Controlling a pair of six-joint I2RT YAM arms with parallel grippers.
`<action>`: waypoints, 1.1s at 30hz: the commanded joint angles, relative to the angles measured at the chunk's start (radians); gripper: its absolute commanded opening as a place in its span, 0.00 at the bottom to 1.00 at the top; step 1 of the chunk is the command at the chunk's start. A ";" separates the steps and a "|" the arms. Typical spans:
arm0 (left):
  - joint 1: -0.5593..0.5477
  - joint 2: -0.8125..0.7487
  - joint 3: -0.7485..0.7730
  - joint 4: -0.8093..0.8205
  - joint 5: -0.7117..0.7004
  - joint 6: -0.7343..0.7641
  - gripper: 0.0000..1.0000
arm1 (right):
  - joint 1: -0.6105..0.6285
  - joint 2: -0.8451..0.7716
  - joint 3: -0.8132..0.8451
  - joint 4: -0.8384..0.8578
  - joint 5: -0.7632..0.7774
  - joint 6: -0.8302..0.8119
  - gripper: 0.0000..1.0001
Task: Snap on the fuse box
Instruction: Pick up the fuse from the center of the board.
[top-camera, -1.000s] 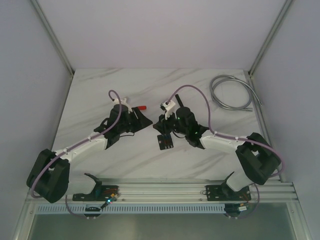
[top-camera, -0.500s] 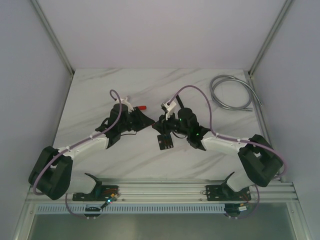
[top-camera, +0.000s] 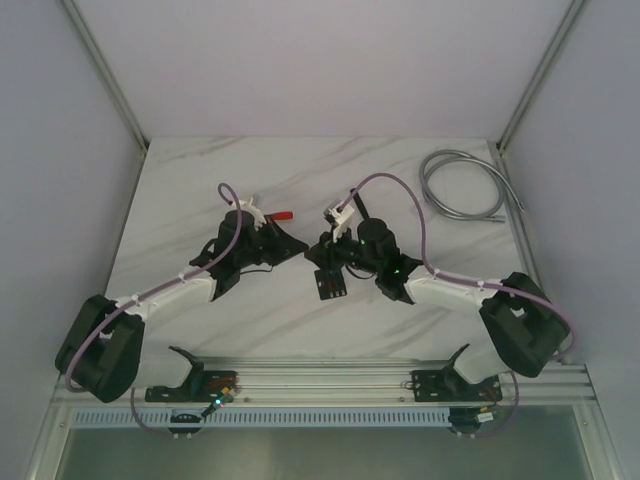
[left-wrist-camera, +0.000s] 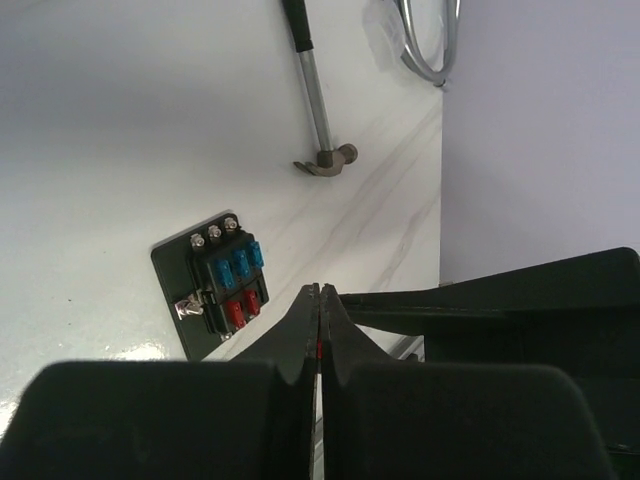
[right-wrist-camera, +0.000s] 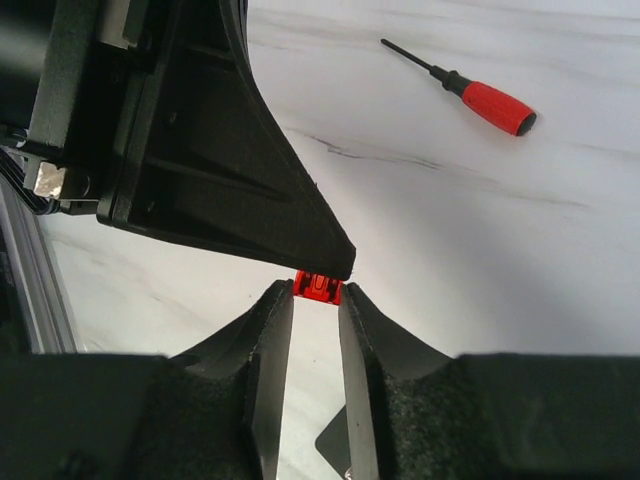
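**Both hands meet on 1 red fuse above the table; fuse box lies free below them**

Near edge: a metal rail (top-camera: 330, 380) runs left to right, with the 2 arm bases on it.

The fuse box (top-camera: 328, 284) lies flat on the white marbled table (top-camera: 200, 190). It is about mid-table, slightly right of centre, on the near side of the hands. It is black and square. The left wrist view shows 3 blue fuses in one row, 2 red in the other, and 3 small screws along one edge. Neither hand touches it.

Just beyond the box the 2 hands meet tip to tip above the table.

The left hand (left-wrist-camera: 319, 305) comes in from the left with its fingers pressed together. A thin red sliver shows in the seam between them, so it is pinching the red fuse (right-wrist-camera: 318, 287).

The right hand (right-wrist-camera: 317, 300) comes in from the right with its fingers a narrow gap apart. The same fuse fills that gap at the very tips and looks to touch both fingers. The left hand's black fingertip sits right on top of the fuse in the right wrist view.

Farther back, just beyond the left hand, a screwdriver (right-wrist-camera: 495, 105) with a red handle and black shaft lies flat on the table.

A small hammer (left-wrist-camera: 322, 160) with a metal shaft and black grip lies beyond the fuse box in the left wrist view. In the top view the right arm mostly hides it.

Far right corner: a coiled grey hose (top-camera: 425, 178), well apart from everything else.
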 joint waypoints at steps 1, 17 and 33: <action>0.003 -0.050 -0.028 0.008 -0.002 -0.014 0.00 | 0.010 -0.054 -0.004 0.077 0.022 0.048 0.35; -0.034 -0.346 -0.194 0.206 -0.128 -0.182 0.00 | 0.020 -0.230 -0.221 0.452 0.134 0.722 0.54; -0.192 -0.493 -0.258 0.356 -0.314 -0.255 0.00 | 0.107 -0.179 -0.237 0.682 0.160 0.779 0.36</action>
